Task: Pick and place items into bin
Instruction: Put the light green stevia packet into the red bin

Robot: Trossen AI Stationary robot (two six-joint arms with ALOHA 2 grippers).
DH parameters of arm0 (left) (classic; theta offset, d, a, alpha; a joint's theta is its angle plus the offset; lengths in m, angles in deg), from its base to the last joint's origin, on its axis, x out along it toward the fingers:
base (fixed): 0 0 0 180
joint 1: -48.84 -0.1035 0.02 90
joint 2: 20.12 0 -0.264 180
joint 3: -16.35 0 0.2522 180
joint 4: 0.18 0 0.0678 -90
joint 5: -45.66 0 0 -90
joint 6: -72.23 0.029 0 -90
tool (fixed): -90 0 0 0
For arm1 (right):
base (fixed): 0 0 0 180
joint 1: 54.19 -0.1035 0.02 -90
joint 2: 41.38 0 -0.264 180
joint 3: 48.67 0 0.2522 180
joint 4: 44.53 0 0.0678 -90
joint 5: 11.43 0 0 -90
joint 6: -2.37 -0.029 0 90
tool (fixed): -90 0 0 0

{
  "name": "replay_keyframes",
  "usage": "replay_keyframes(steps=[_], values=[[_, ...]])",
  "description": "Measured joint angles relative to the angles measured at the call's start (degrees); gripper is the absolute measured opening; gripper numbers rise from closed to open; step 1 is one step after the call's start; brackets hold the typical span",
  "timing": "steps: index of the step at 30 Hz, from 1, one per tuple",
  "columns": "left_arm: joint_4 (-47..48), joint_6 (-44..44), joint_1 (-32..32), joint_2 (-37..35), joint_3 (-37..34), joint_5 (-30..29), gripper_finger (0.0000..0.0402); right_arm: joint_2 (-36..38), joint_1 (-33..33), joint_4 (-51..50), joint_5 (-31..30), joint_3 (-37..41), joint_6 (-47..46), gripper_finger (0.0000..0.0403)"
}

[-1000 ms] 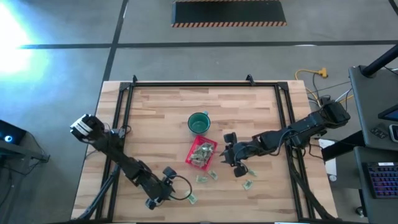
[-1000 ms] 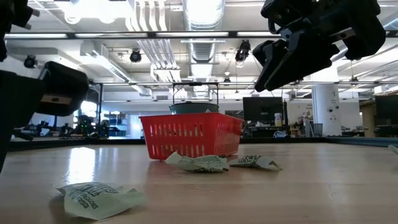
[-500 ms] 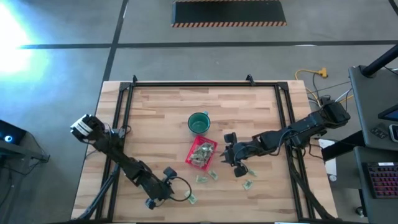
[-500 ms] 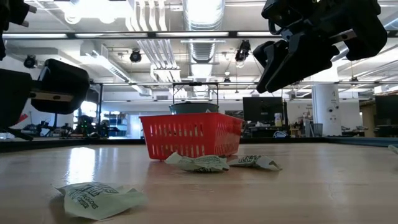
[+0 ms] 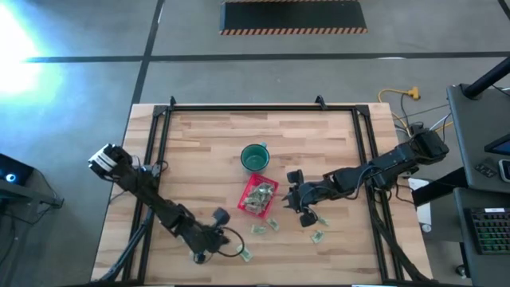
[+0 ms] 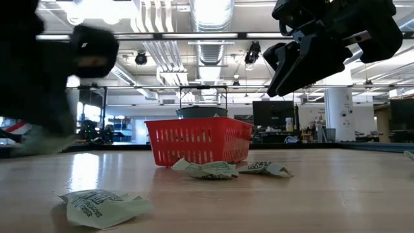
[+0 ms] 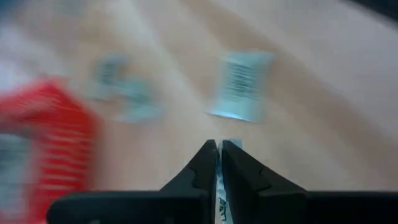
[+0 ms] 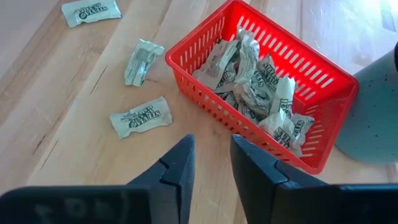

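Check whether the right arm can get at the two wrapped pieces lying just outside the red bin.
Probably yes. The right gripper hangs above the table with jaws apart and empty, and the two pieces beside the bin lie uncovered, nothing between.

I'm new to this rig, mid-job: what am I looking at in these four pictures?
Two dark robot arms work at a wooden table. One picture looks straight down, one looks level across the tabletop, and two come from cameras on the arms' wrists. The red basket holds many green-and-white packets. A few loose packets lie beside it, and a green cup stands near it. The left pincer is shut, apparently pinching a sliver of packet. The right pincer is open and empty, above the table beside the basket.
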Motion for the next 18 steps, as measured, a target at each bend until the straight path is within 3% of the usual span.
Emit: replay_keyframes(steps=[4,7,18], values=[[-4.26,5.47,-1.32,0.00,0.78,-12.65,0.0007,0.00,0.02,0.00,0.00,0.00,0.02,0.0087],[-6.88,9.37,-2.40,0.00,1.46,-18.12,0.0008,0.00,0.01,0.00,0.00,0.00,0.02,0.0084],[-16.50,23.77,-7.84,0.00,1.50,-19.77,0.0008,0.00,0.02,0.00,-0.02,0.00,0.00,0.0086]])
